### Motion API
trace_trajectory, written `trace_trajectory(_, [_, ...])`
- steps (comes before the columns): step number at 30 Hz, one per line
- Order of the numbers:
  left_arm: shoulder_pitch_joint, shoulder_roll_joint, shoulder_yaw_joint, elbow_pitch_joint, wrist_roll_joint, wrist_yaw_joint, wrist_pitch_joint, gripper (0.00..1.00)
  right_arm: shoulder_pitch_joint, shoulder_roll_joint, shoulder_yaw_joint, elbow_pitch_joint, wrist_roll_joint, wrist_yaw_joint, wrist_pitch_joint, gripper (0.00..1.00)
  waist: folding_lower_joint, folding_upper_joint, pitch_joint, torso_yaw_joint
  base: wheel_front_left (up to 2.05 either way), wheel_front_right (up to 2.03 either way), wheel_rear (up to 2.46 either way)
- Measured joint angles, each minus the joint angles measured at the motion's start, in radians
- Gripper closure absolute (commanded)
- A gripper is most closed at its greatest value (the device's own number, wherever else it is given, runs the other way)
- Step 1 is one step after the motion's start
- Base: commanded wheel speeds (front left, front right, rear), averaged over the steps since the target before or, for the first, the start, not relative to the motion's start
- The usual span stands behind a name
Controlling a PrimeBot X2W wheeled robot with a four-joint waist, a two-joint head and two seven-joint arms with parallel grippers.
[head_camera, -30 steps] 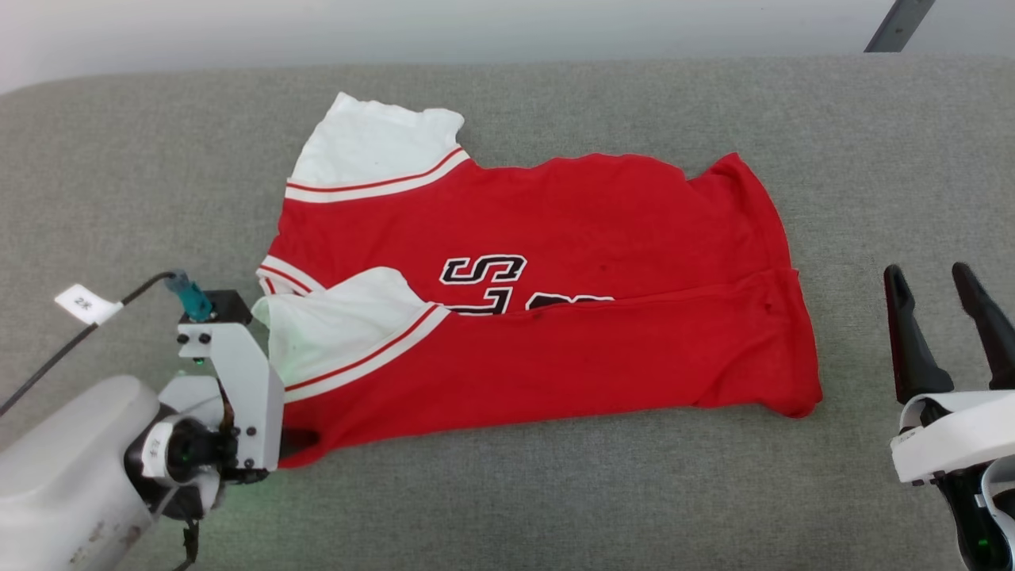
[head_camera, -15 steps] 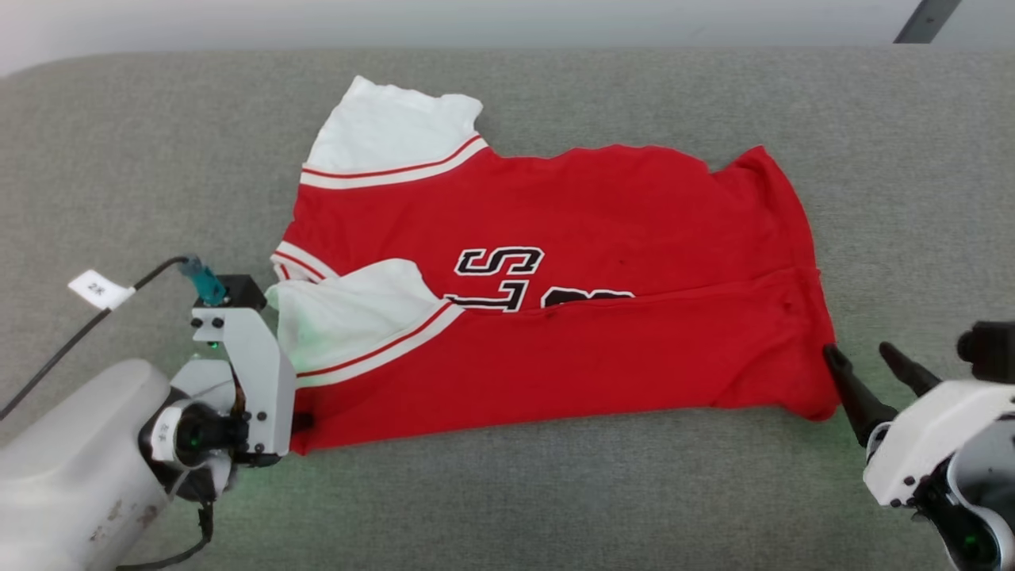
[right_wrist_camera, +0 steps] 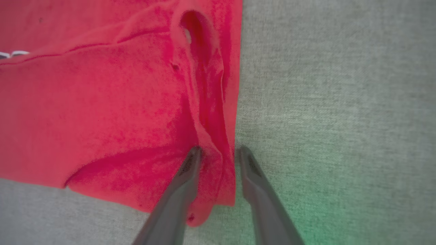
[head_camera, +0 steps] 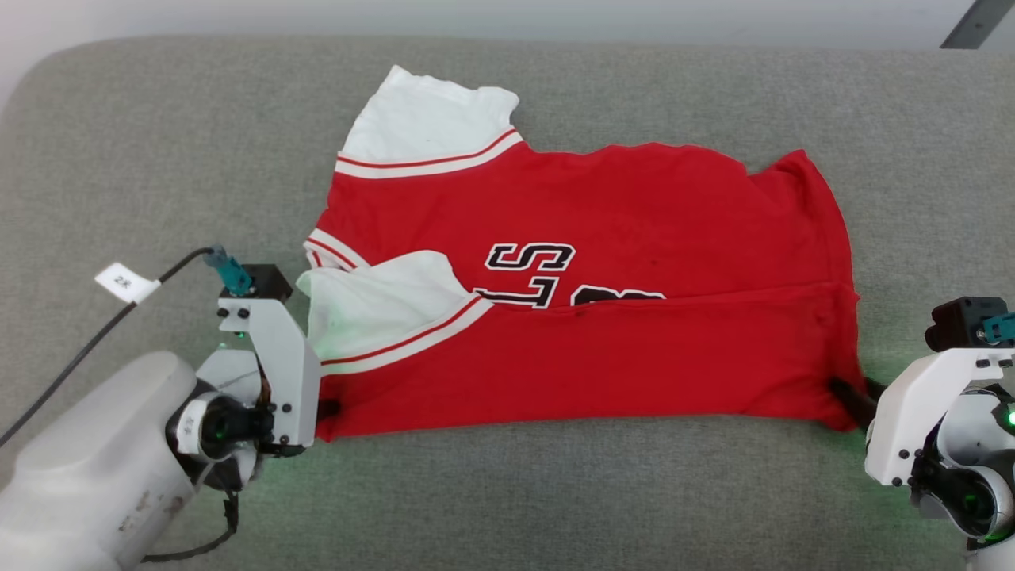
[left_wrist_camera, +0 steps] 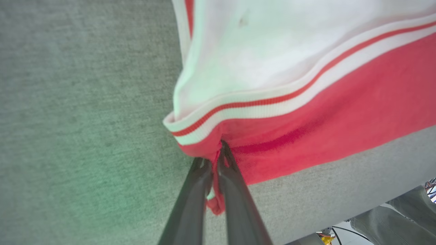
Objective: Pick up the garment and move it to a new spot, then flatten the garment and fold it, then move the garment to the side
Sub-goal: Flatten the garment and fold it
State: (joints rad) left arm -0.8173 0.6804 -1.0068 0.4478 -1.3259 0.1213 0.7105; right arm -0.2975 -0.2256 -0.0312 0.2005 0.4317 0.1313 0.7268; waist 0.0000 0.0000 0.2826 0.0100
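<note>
The garment (head_camera: pixel 603 357), a red jersey with white sleeves and black characters, lies on the grey padded surface (head_camera: pixel 507 492), its near half folded over the far half. My left gripper (left_wrist_camera: pixel 216 154) is shut on the garment's near left corner, just below the striped trim (left_wrist_camera: pixel 259 105). In the head view the left gripper (head_camera: pixel 325 408) is at that corner, its fingers mostly hidden by the wrist bracket. My right gripper (right_wrist_camera: pixel 218 153) is open, with the garment's (right_wrist_camera: pixel 102 102) hem edge between its two fingers. The head view puts the right gripper (head_camera: pixel 852 396) at the near right corner.
A black cable with a white tag (head_camera: pixel 123 281) runs over the surface to my left wrist. The padded surface's front edge (left_wrist_camera: pixel 340 221) lies close behind the left gripper, with grey-green fabric (left_wrist_camera: pixel 402 217) past it. A dark bar (head_camera: pixel 975 24) crosses the far right corner.
The head camera has shifted. My right gripper has tipped down and moved in from the right to straddle the garment's near right corner. The left gripper stays at the near left corner.
</note>
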Motion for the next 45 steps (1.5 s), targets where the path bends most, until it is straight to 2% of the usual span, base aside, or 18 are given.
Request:
trace_trajectory(7, [0.005, -0.008, 0.000, 0.009, 0.001, -0.016, -0.015, 1.00, -0.006, -0.013, 0.000, 0.028, 0.022, 0.000, 0.005, 1.00, 0.0000, 0.0000, -0.012, 0.013, 0.00, 0.00, 0.00])
trace_trajectory(13, [0.012, 0.016, -0.005, -0.026, -0.002, -0.006, 0.003, 1.00, 0.006, -0.035, -0.003, 0.004, 0.029, 0.000, 0.031, 1.00, 0.0000, 0.0000, -0.033, 0.018, 0.00, 0.00, 0.00])
trace_trajectory(21, [0.052, 0.098, -0.021, -0.168, 0.002, 0.058, 0.044, 1.00, 0.085, -0.078, -0.014, -0.111, 0.053, 0.000, 0.110, 1.00, 0.0000, 0.0000, -0.061, 0.020, 0.00, 0.00, 0.00])
trace_trajectory(28, [0.105, 0.176, -0.034, -0.318, 0.006, 0.133, 0.069, 1.00, 0.192, -0.079, -0.035, -0.238, 0.071, 0.000, 0.221, 1.00, 0.0001, 0.0000, -0.064, 0.020, 0.00, 0.00, 0.00])
trace_trajectory(34, [0.158, 0.200, -0.045, -0.350, -0.002, 0.166, 0.068, 1.00, 0.255, -0.046, -0.058, -0.267, 0.078, 0.000, 0.256, 1.00, 0.0000, 0.0000, -0.054, 0.015, 0.00, 0.00, 0.00])
trace_trajectory(39, [0.178, 0.189, -0.048, -0.323, -0.006, 0.160, 0.049, 1.00, 0.262, -0.030, -0.051, -0.242, 0.079, 0.000, 0.226, 1.00, 0.0000, 0.0000, -0.049, 0.008, 0.00, 0.00, 0.00])
trace_trajectory(40, [0.179, 0.185, -0.048, -0.314, -0.006, 0.159, 0.044, 0.94, 0.261, -0.029, -0.048, -0.236, 0.079, 0.000, 0.222, 1.00, 0.0000, 0.0000, -0.049, 0.007, 0.00, 0.00, 0.00])
trace_trajectory(41, [0.181, 0.182, -0.048, -0.304, -0.005, 0.155, 0.040, 0.78, 0.258, -0.028, -0.046, -0.229, 0.079, 0.000, 0.216, 1.00, 0.0000, 0.0000, -0.049, 0.006, 0.00, 0.00, 0.00])
trace_trajectory(42, [0.181, 0.179, -0.048, -0.297, -0.005, 0.151, 0.035, 0.58, 0.255, -0.028, -0.044, -0.224, 0.079, 0.000, 0.214, 0.85, 0.0000, 0.0000, -0.048, 0.005, 0.00, 0.00, 0.00])
trace_trajectory(43, [0.181, 0.176, -0.047, -0.288, -0.003, 0.150, 0.028, 0.36, 0.250, -0.028, -0.042, -0.219, 0.079, 0.000, 0.208, 0.60, 0.0000, 0.0000, -0.048, 0.005, 0.00, 0.00, 0.00])
trace_trajectory(44, [0.181, 0.174, -0.046, -0.281, -0.003, 0.146, 0.027, 0.13, 0.247, -0.030, -0.039, -0.215, 0.079, 0.000, 0.204, 0.13, 0.0000, 0.0000, -0.048, 0.004, 0.00, 0.00, 0.00])
trace_trajectory(45, [0.180, 0.173, -0.045, -0.275, -0.003, 0.141, 0.025, 0.01, 0.246, -0.030, -0.037, -0.211, 0.079, 0.000, 0.201, 0.02, 0.0000, 0.0000, -0.049, 0.004, 0.00, 0.00, 0.00])
